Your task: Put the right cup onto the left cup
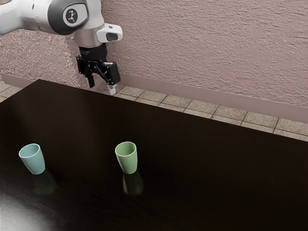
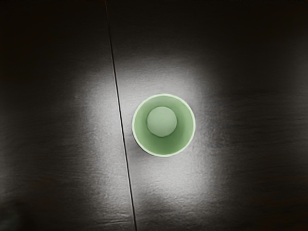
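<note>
Our claw (image 1: 102, 86) points down with its fingers (image 1: 90, 81) spread apart, open, at the end of our white and black arm (image 1: 38, 14), which reaches in from the exterior view's upper left. In that view the claw appears just past the long far edge of the dark, glossy surface (image 1: 216, 178), near the corner where that edge meets the shorter one running toward the exterior view's left.

The green cup (image 1: 129, 162) stands upright on the surface, mouth up, well in from the far edge. The teal cup (image 1: 36, 162) stands upright too, well apart from the green cup and toward the exterior view's left, closer to the shorter edge. Each cup casts a faint reflection on the polished top.

In our wrist view we look down into the green cup, where the rim forms a pale ring around the paler round bottom. A thin, straight seam (image 2: 119, 101) crosses the surface just beside the cup, near the rim but apart from it, and a broad patch of light spreads around both.

Beyond the far edge, a rough pink wall (image 1: 207, 43) rises above a smooth baseboard (image 1: 192, 95) and a floor (image 1: 192, 106) of square tiles.
</note>
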